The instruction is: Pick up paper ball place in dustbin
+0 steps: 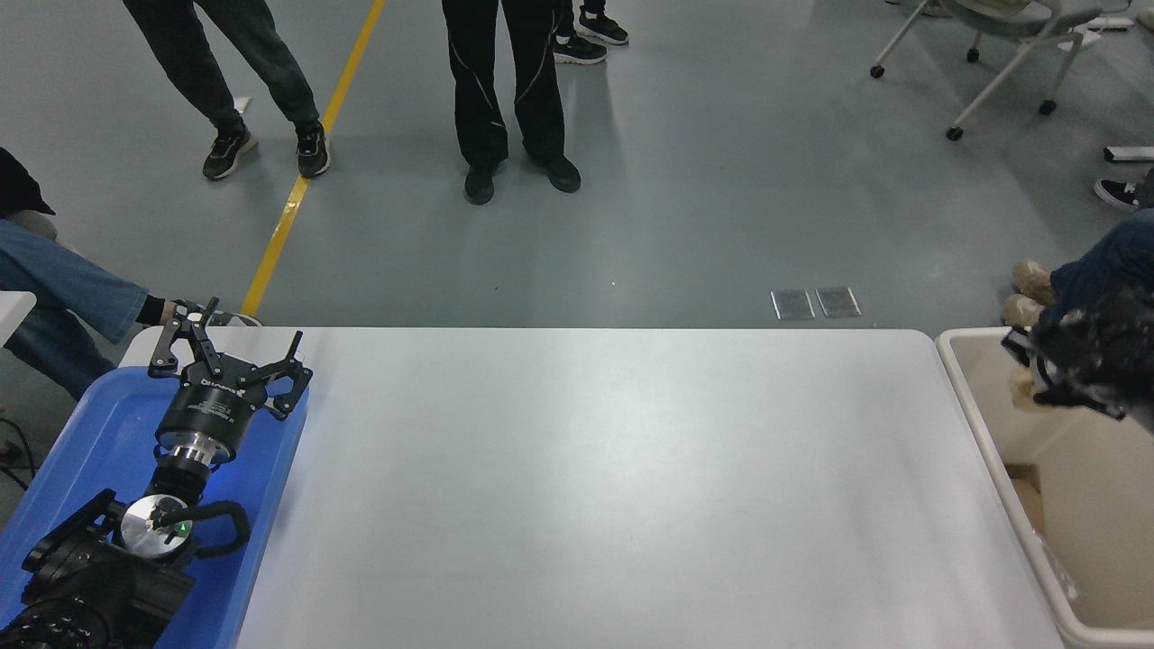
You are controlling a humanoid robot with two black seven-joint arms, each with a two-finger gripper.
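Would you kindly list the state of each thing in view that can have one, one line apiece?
paper ball: blurred, at the right gripper, over the dustbin's opening.
dustbin: upright, open-topped, beside the table's right end.
right gripper: motion-blurred above the dustbin; grip unclear.
left gripper: open, parked over the blue tray.
blue tray: flat at the table's left end.

The right tool (1037,374), blurred, hangs over the far end of the dustbin (969,401) off the desk's (586,478) right edge, with the tan paper ball (1023,389) just visible at its tip. The left tool (230,361) rests spread wide over a blue tray (90,433) at the lower left.
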